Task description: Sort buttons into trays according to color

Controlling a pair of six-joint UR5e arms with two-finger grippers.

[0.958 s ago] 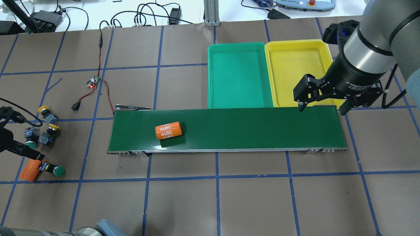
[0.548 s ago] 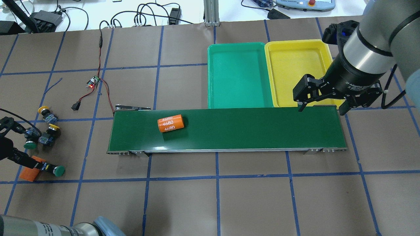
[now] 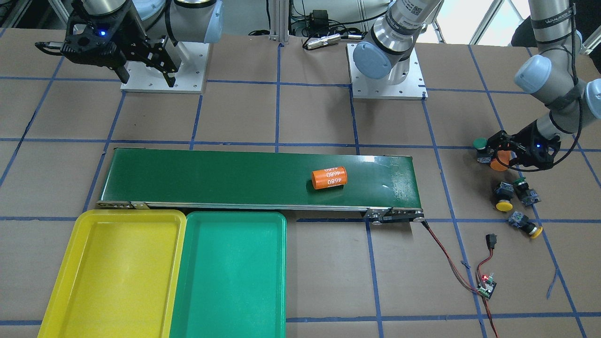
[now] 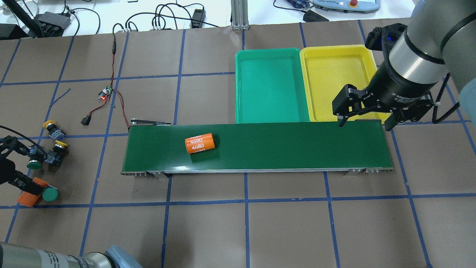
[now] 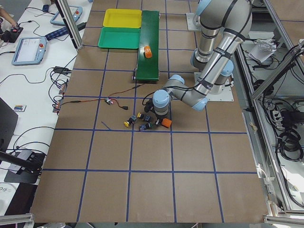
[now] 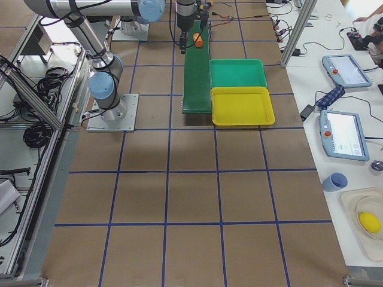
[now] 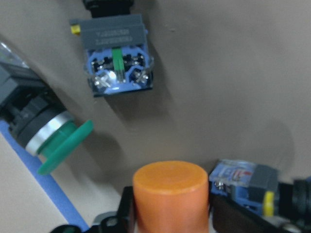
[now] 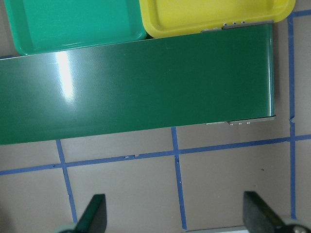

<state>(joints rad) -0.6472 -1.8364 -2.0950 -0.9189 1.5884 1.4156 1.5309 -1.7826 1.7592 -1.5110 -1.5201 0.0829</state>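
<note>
Orange cylinder has rolled further along the belt, and one green button now sits tight against the left gripper. Front view: that gripper looks clamped on a second orange cylinder, not a button; three other buttons lie just past its fingers. Overhead: right gripper hangs spread wide over the belt end, green tray and yellow tray just beyond it, both empty. Left wrist view: the green button's body crowds the held cylinder, so I reckon a lift could drag or flip it.

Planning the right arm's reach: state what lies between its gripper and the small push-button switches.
Overhead view: the long dark-green conveyor belt, carrying an orange cylinder marked 4680, then bare brown table before the push-button switches.
</note>
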